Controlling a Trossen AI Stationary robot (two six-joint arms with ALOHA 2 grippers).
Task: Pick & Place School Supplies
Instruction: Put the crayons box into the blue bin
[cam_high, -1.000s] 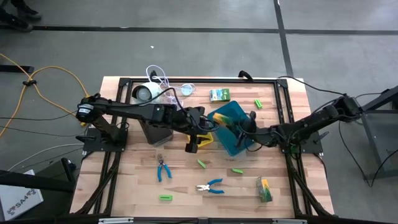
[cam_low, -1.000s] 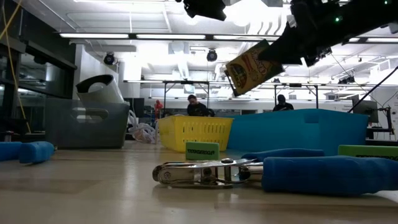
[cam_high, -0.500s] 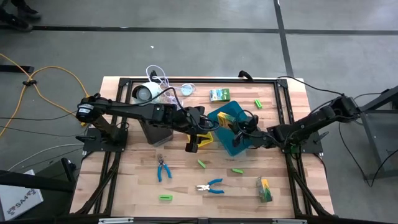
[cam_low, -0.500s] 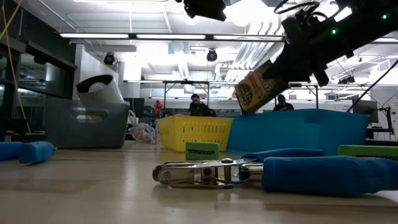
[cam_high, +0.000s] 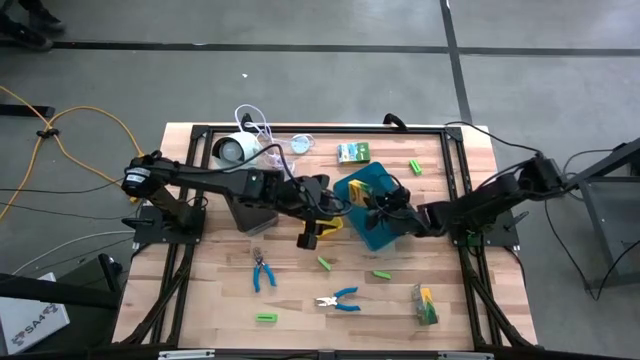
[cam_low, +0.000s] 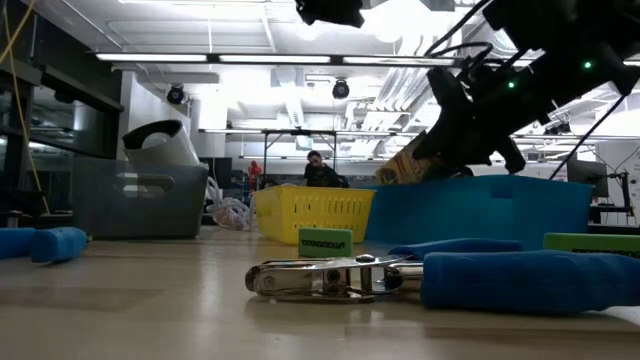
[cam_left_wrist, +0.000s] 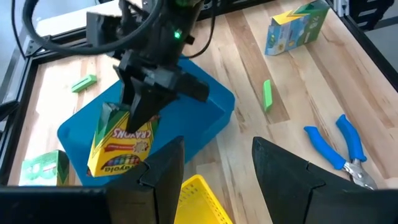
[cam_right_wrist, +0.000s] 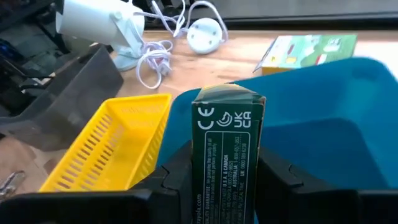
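Pinching a crayon box (cam_left_wrist: 122, 138) over the blue tray (cam_high: 372, 190), right tool (cam_high: 381, 204); left tool (cam_left_wrist: 214, 171) spread near the yellow tray (cam_high: 329, 224).

Crayon box (cam_right_wrist: 227, 155) bottom cut off by right wrist frame edge and flanked by right gripper (cam_right_wrist: 219, 186) fingers, its lower end sunk behind blue tray (cam_low: 480, 205) wall in low view, print unreadable from above.

The crayon box (cam_left_wrist: 122, 142) reads "CRAYONS" on its yellow front, while its green end (cam_right_wrist: 227, 118) carries "CE", "UK CA" and fine print ending "crayola.com".
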